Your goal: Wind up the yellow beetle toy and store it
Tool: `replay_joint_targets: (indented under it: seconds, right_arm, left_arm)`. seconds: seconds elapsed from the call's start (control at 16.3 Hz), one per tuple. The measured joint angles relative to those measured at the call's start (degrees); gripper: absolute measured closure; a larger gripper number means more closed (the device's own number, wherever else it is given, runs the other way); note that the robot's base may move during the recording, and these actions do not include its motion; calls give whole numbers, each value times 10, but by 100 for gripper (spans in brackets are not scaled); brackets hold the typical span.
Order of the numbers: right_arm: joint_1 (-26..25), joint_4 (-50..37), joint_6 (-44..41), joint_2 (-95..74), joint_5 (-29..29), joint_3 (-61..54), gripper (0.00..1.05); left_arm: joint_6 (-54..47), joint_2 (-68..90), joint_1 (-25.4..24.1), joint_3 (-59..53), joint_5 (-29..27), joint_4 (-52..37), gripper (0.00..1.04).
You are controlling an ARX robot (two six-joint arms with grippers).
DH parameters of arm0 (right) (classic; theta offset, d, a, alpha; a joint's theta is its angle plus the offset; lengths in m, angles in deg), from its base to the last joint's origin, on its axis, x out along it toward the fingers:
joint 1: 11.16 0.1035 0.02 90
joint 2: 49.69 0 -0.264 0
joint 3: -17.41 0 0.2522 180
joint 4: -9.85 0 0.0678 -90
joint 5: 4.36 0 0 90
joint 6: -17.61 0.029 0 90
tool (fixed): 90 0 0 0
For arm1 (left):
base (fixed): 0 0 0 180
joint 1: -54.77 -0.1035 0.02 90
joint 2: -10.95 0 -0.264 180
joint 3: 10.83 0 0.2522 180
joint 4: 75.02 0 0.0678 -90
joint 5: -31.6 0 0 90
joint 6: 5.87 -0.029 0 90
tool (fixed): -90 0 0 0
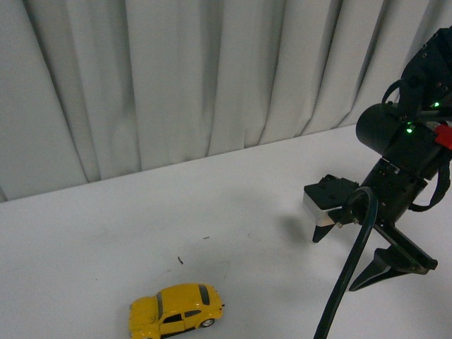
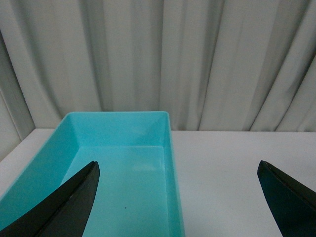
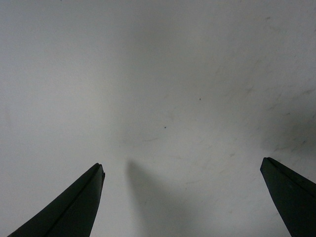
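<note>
The yellow beetle toy [image 1: 176, 310] stands on its wheels on the white table near the front edge, left of centre in the front view. My right gripper [image 1: 337, 263] hovers open over the table well to the toy's right, nothing between its fingers. The right wrist view shows only bare table between its two dark fingertips [image 3: 79, 205]. My left gripper [image 2: 178, 170] is open and does not appear in the front view. Its wrist view looks at a teal bin [image 2: 168, 145], with one fingertip [image 2: 66, 205] over the bin's inside. The toy appears in neither wrist view.
The teal bin is empty and sits on the white table [image 2: 237, 168] close to a grey curtain [image 1: 212, 70]. The curtain hangs along the table's far edge. A dark cable [image 1: 349, 268] droops from the right arm toward the table's front.
</note>
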Motion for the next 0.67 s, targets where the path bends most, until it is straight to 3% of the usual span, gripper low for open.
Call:
replay_joint_targets:
  seconds: [0.12, 0.67]
  right_arm:
    - [11, 29, 0, 0, -5, 24, 7]
    - [40, -4, -6, 116, -74, 140, 7]
  left_arm:
    - [0, 0, 0, 0, 0, 0, 7]
    - [0, 0, 0, 0, 0, 0, 7]
